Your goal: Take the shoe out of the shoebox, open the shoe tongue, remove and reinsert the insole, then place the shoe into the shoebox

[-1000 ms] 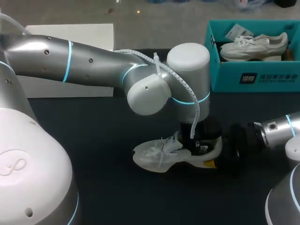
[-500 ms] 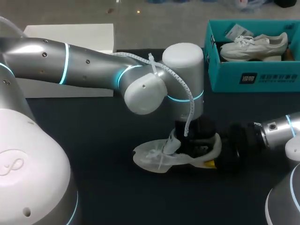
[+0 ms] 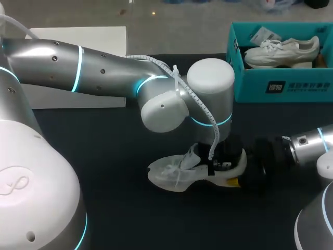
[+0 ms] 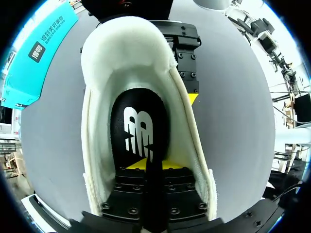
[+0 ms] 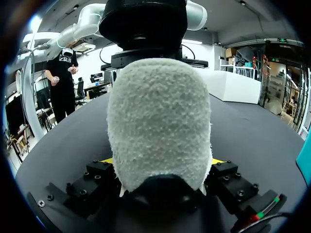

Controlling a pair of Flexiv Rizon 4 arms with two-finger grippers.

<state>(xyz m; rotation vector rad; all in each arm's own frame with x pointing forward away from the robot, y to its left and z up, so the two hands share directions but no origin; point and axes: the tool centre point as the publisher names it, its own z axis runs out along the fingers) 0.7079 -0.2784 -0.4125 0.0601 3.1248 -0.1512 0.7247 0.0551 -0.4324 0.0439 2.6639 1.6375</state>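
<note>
A white shoe [image 3: 174, 174] lies on the dark table, toe to the left. My left gripper [image 3: 216, 159] comes down into its opening. In the left wrist view the yellow tips [image 4: 148, 164] stand close together over the black insole [image 4: 138, 131], with a dark strip of it between them. The shoe's padded heel collar [image 4: 124, 53] curves round ahead. My right gripper [image 3: 237, 169] holds the heel from the right. In the right wrist view the fuzzy heel [image 5: 158, 121] fills the space between its wide-set fingers [image 5: 163, 162]. The teal shoebox [image 3: 291, 86] stands at the back right.
A second white shoe [image 3: 281, 51] lies inside the shoebox. A white box [image 3: 78, 62] rests at the back left, partly under my left arm. The left arm's elbow and wrist hang over the middle of the table.
My left wrist moved to the left over the shoe, then came back to the right and down. The shoe and my right gripper have stayed put.
</note>
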